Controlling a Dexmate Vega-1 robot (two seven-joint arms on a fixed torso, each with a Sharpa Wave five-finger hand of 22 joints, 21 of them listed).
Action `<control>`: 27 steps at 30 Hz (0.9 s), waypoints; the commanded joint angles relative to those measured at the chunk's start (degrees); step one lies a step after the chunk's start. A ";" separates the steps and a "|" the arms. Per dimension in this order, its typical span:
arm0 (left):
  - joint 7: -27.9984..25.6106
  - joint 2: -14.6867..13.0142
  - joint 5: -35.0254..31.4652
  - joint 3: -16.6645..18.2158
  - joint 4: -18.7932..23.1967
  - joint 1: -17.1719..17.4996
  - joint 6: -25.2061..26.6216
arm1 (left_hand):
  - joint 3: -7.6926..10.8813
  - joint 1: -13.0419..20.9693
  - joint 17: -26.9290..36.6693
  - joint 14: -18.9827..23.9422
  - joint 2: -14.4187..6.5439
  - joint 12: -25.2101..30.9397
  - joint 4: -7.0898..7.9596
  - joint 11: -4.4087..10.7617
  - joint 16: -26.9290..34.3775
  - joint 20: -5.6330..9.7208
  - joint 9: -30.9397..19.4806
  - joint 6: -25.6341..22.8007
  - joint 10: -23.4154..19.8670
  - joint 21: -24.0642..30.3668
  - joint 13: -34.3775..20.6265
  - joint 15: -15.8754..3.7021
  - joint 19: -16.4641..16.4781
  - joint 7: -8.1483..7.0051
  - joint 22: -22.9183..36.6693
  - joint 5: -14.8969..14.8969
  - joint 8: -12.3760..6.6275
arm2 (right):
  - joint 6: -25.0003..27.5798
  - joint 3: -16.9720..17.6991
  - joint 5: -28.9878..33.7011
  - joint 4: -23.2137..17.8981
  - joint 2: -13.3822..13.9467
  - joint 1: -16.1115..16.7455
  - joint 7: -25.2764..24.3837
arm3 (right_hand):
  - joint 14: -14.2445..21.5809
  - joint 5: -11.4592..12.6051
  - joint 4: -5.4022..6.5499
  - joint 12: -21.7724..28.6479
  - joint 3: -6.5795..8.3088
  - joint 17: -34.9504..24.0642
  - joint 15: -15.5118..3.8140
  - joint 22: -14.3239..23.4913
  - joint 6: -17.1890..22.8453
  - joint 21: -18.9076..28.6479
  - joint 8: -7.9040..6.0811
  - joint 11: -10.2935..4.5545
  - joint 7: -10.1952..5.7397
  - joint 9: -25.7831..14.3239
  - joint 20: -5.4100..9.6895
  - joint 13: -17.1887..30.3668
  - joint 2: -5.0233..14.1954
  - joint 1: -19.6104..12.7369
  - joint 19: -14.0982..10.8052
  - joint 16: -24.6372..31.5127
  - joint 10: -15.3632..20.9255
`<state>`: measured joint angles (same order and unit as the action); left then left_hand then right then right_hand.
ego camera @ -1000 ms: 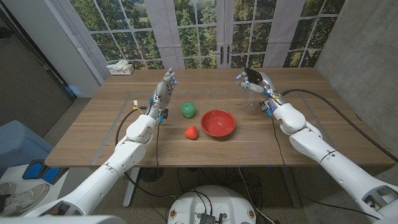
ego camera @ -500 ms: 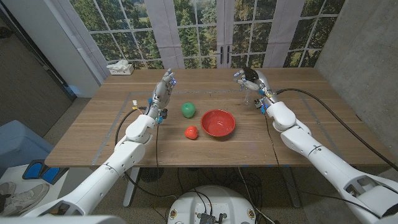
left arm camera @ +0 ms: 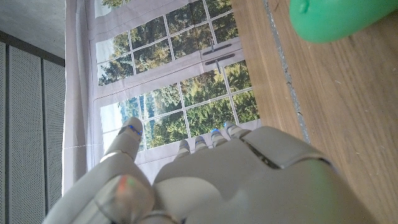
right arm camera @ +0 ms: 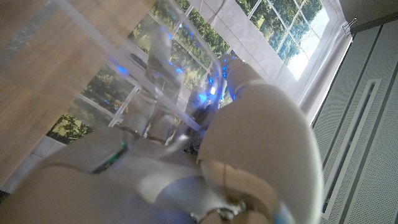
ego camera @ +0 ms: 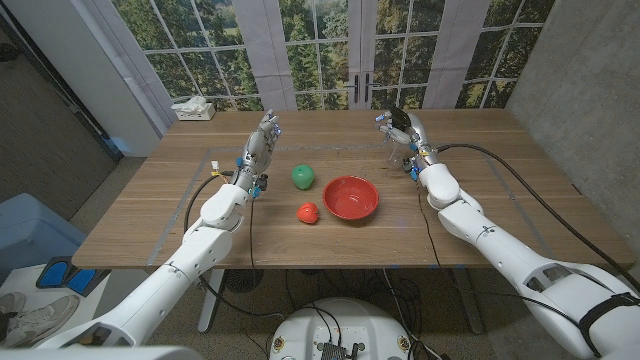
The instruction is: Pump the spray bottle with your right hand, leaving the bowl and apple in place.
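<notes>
Head view: the red bowl, apparently empty, stands mid-desk, with a red apple and a green apple beside it. The right hand grips the clear spray bottle just right of the desk's middle; the left hand is spread, holding nothing. A tissue box sits near the windows.
Left wrist view: the fingers point toward the windows.
Right wrist view: the fingers wrap around the bottle.

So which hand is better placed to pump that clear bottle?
The right hand: it is already on the spray bottle. The left hand stands left of the green apple, far from the bottle.
</notes>
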<state>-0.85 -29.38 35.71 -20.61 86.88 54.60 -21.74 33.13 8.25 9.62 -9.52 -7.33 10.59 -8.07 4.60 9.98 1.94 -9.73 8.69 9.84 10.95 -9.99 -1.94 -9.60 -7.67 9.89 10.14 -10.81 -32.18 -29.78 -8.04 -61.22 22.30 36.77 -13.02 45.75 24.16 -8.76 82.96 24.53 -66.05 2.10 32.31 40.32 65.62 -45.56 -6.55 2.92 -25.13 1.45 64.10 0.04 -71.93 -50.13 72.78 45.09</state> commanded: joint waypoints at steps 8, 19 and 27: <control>0.49 -0.03 0.59 0.34 -1.02 -0.38 -0.09 | -0.33 0.67 0.06 -9.73 -1.08 0.21 -0.06 0.15 0.17 5.28 -0.22 -0.10 6.64 0.19 -0.14 -5.19 -2.12 -0.07 0.13 -0.01 0.06 | -2.00 -3.32 1.96 13.35 -4.56 -6.65 -4.34 | 3.50 -0.22 -0.27 -10.28 1.67 -4.93 -13.83 -6.30 0.00 -0.19 -0.53 1.02 -0.78 -0.49 8.29 -12.17 1.92 1.22 -1.59 15.21 0.71; 0.35 -0.23 0.82 0.65 -1.33 -0.71 0.38 | -0.36 0.68 0.06 -9.73 -1.09 0.22 -0.05 0.15 0.16 5.25 -0.22 -0.18 6.61 0.18 -0.14 -5.19 -2.12 -0.03 0.13 -0.01 0.04 | -10.56 -7.32 4.61 33.78 -10.79 -14.31 -12.27 | 2.12 -0.78 0.10 -14.85 2.01 -4.18 -13.97 -10.95 0.60 -0.12 -0.15 -0.08 -3.09 0.51 7.71 -18.59 1.41 4.01 -0.11 12.91 1.07; 0.97 -0.28 1.07 0.65 -2.01 -1.25 0.49 | -0.38 0.69 0.06 -9.73 -1.11 0.22 -0.05 0.19 0.16 5.23 -0.22 -0.26 6.61 0.18 -0.14 -5.20 -2.12 0.00 0.13 -0.01 0.02 | -10.56 -10.12 3.77 37.63 -11.67 -16.04 -15.10 | 4.02 -1.74 -0.21 -21.27 4.56 11.42 -14.40 -19.25 -0.29 1.83 0.56 0.32 -3.83 2.75 7.12 -28.35 3.25 7.57 2.57 -8.24 1.58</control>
<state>-0.43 -29.54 36.51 -20.09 85.59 53.95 -21.64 32.95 8.25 9.62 -9.52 -7.33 10.59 -8.25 4.60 9.98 1.94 -9.72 8.69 9.84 10.95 -9.99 -1.94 -9.60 -7.67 9.89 10.14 -10.81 -40.44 -36.15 -4.33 -32.96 13.20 24.68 -23.43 45.17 22.77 -8.60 64.10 27.80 -62.86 -2.78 16.40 40.15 66.19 -45.22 -6.95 -0.30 -23.24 6.27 39.81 2.79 -65.95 -48.77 73.74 45.53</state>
